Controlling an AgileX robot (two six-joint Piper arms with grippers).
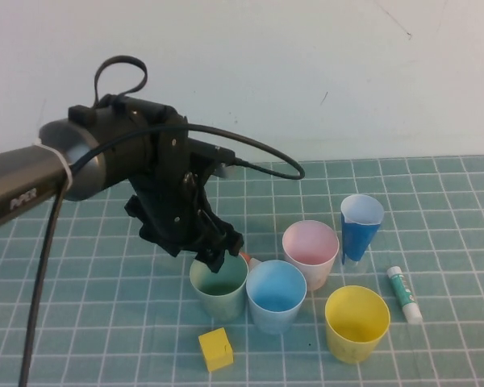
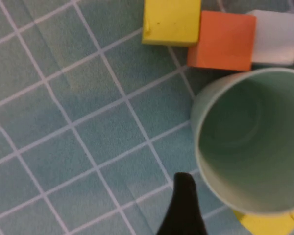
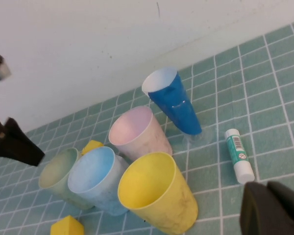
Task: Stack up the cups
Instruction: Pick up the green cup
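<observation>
left hand (image 1: pixel 223 251) over green cup (image 1: pixel 219 287) | right hand (image 3: pixel 270 211) cropped, closed

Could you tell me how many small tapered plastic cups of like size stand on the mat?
5: green tapered plastic cup under the open left gripper, light blue cup beside it, pink cup behind, yellow cup nearest right, dark blue cup at the back right. None stacked; right gripper shut.

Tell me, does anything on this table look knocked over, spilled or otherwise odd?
Nothing stands out. The green cup, light blue cup, pink cup and yellow cup all stand upright and unstacked. The left gripper hovers open over the green cup; the right gripper waits shut nearby.
</observation>
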